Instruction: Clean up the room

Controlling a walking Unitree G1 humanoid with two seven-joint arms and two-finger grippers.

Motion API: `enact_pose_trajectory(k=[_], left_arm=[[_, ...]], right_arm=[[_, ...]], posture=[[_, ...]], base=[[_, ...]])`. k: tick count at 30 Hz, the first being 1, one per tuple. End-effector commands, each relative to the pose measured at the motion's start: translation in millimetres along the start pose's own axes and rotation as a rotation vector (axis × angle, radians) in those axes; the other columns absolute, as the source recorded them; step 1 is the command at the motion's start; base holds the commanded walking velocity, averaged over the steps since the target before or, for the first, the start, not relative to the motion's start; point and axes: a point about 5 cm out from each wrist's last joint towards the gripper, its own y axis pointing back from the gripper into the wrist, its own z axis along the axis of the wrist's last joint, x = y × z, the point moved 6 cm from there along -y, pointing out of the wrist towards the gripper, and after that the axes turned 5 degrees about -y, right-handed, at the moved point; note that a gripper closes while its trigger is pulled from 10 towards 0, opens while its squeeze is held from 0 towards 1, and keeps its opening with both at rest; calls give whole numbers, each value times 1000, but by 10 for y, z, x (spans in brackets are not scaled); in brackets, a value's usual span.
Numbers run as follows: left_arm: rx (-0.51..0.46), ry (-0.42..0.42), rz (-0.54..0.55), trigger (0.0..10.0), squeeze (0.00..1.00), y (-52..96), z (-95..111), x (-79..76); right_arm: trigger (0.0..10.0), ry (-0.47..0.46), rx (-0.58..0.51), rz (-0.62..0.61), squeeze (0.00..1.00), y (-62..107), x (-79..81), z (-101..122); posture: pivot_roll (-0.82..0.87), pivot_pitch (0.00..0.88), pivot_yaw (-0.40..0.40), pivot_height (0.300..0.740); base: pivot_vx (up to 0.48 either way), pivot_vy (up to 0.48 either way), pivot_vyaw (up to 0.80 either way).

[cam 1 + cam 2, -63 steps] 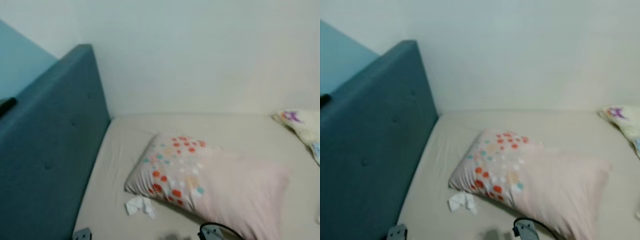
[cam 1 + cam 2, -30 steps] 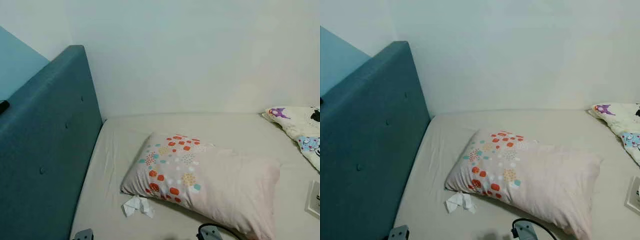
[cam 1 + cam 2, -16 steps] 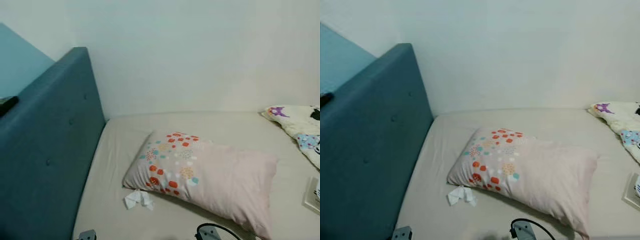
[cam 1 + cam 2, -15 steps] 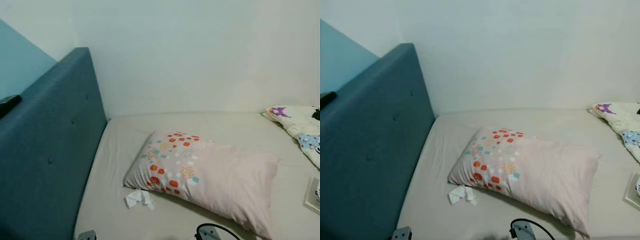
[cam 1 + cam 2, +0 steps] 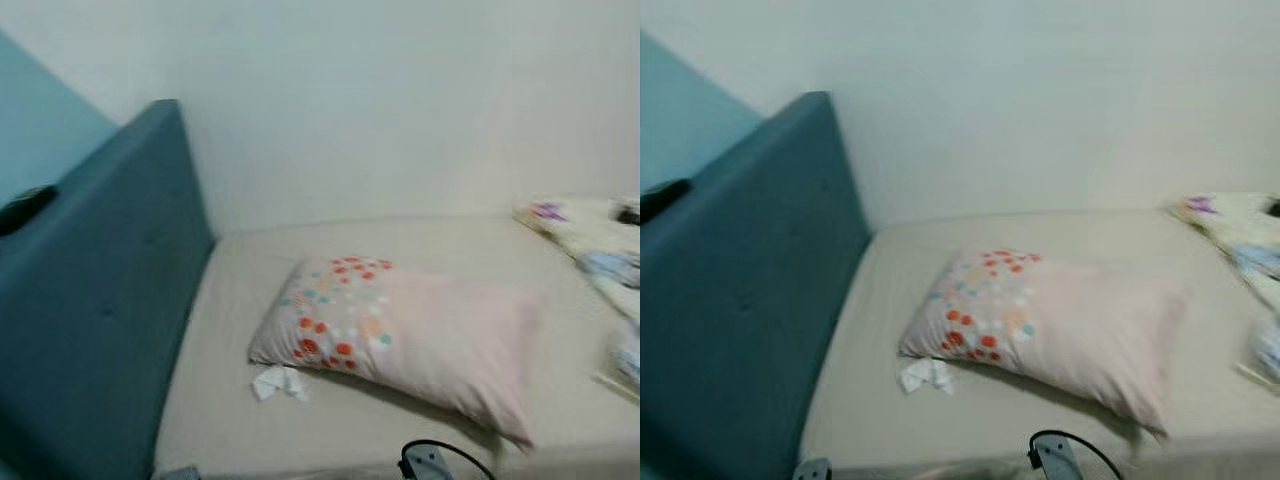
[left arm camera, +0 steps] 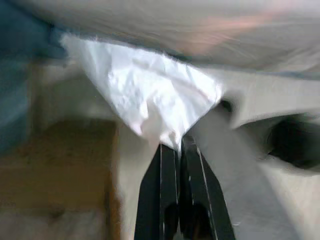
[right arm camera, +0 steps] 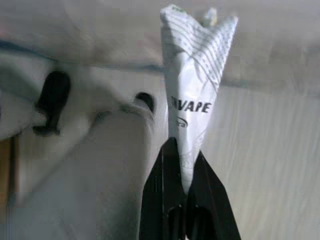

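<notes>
My left gripper point(image 6: 178, 144) is shut on a crumpled white tissue point(image 6: 150, 95) that fans out past its fingertips. In the right wrist view, my right gripper point(image 7: 184, 150) is shut on a white paper wrapper point(image 7: 195, 85) printed with dark lettering. On the beige bed sheet point(image 5: 450, 240) lies another crumpled white tissue point(image 5: 278, 382), just off the near left corner of a pink pillow point(image 5: 400, 335) with coloured dots.
A teal padded headboard point(image 5: 100, 300) runs along the left, with a small dark object point(image 5: 25, 208) on its top. A patterned blanket point(image 5: 590, 235) is bunched at the bed's right end. A white wall backs the bed.
The head views have shifted and blurred, so the camera moved; the bed's near edge now shows. The pillow and the tissue on the bed lie as before.
</notes>
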Motion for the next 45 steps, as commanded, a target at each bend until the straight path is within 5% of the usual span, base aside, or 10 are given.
enact_pose_trajectory(k=[1, 22, 24, 30, 41, 45], left_arm=[[38, -9, -7, 10000, 0, 4, -114, -51], [21, -22, -49, 10000, 0, -37, 9, -239], [33, -42, -29, 10000, 0, 65, -101, 204], [32, -39, -20, 10000, 0, 86, -107, 284], [40, -32, -45, 10000, 0, 52, -155, 92], [47, -29, -71, 10000, 0, 5, -161, -173]], right_arm=[[10000, 6, -25, 1, 0, -5, -9, 106], [10000, 19, -19, 12, 0, -4, 95, 52], [10000, 27, -21, 11, 0, -6, 61, 80], [10000, 28, -24, 9, 0, -6, 24, 99], [10000, 29, -15, 10, 0, -5, 54, 63], [10000, 32, -15, 12, 0, -5, 59, 68]], posture=[[-22, 0, -29, 740], [-23, 0, -36, 740], [-19, 0, -35, 740], [-16, 0, -39, 740], [-18, 0, -43, 740], [-16, 0, -45, 740]], base=[[-322, 0, 0], [-199, 0, 0], [0, 0, 0], [0, -81, 0], [0, -244, 0], [0, -255, 0]])
